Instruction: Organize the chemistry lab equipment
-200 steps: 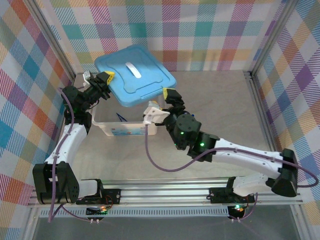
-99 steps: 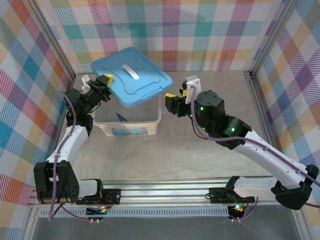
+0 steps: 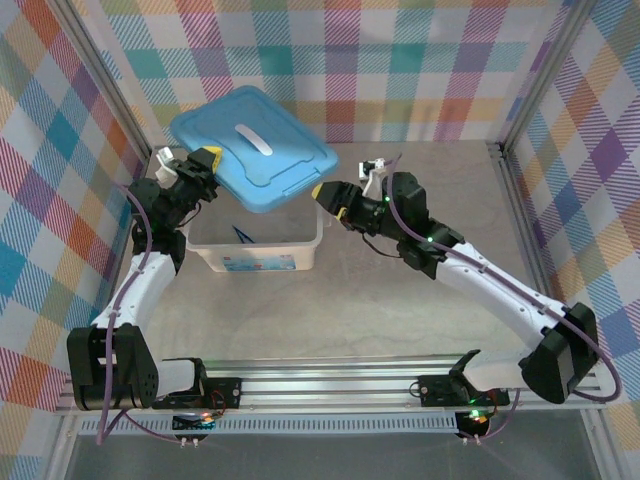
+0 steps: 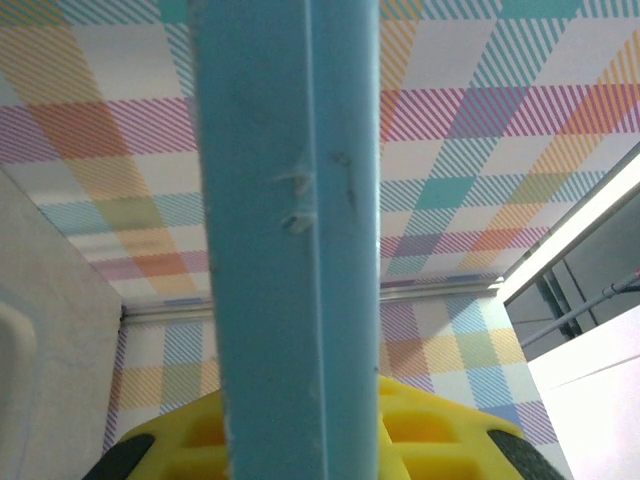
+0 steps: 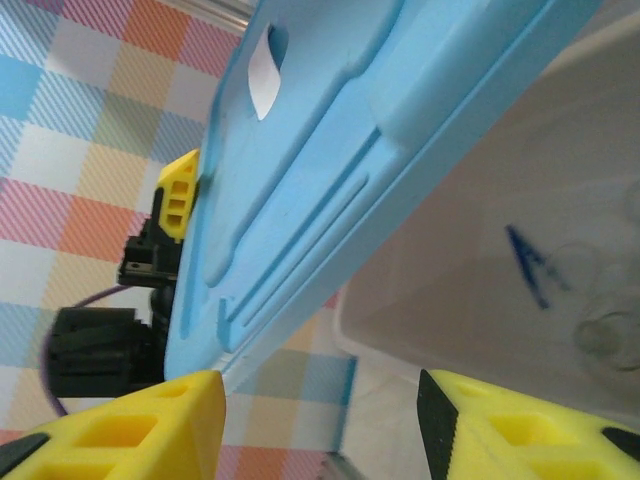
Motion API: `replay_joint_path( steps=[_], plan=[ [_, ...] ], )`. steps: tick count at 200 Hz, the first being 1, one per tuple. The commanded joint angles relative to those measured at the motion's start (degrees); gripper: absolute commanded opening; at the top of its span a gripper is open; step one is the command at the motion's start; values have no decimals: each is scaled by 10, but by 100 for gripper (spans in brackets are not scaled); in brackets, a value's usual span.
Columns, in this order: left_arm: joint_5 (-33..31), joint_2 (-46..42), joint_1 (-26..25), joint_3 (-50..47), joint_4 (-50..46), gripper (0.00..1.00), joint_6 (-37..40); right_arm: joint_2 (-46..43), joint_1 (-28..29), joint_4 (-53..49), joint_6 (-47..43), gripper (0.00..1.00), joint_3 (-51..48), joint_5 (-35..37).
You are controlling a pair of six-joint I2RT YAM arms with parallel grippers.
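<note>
My left gripper point(image 3: 203, 162) is shut on the left edge of the flat blue lid point(image 3: 250, 148) and holds it tilted above the white tub point(image 3: 262, 263). In the left wrist view the lid's edge point(image 4: 290, 230) runs upright between the yellow fingers point(image 4: 440, 435). My right gripper point(image 3: 328, 196) is open at the lid's lower right corner, with only air between its fingers point(image 5: 165, 425). Dark-blue tweezers point(image 3: 243, 236) lie in the tub. The right wrist view shows the tweezers point(image 5: 528, 265) and a faint clear glass piece point(image 5: 600, 335) through the tub's open top.
The tub stands left of the table's middle, near the left wall. Bare grey tabletop point(image 3: 430, 170) spreads to the right and front. Checked walls close the back and both sides, with metal posts point(image 3: 530, 95) at the corners.
My right hand has turned at the tub's right side and now points at the lid's corner, jaws narrower. The left gripper has carried the lid slightly left.
</note>
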Motion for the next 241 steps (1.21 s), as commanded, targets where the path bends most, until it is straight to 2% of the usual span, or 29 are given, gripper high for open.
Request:
replay_joint_path(
  steps=[1,53,101,186,241],
  plan=[
    [-17,-24,10,-5,39,0,20,17,-2,107,89,53,1,-40],
    [-40,-34,9,-22,45,0,30,57,7,221,177,50,-27,-12],
    [-50,-39,9,-28,52,0,34,55,18,226,195,44,-41,29],
    [-64,-50,9,-39,63,0,38,87,34,248,236,42,-45,63],
    [-66,-54,9,-45,69,0,39,127,34,301,260,41,-36,79]
  ],
)
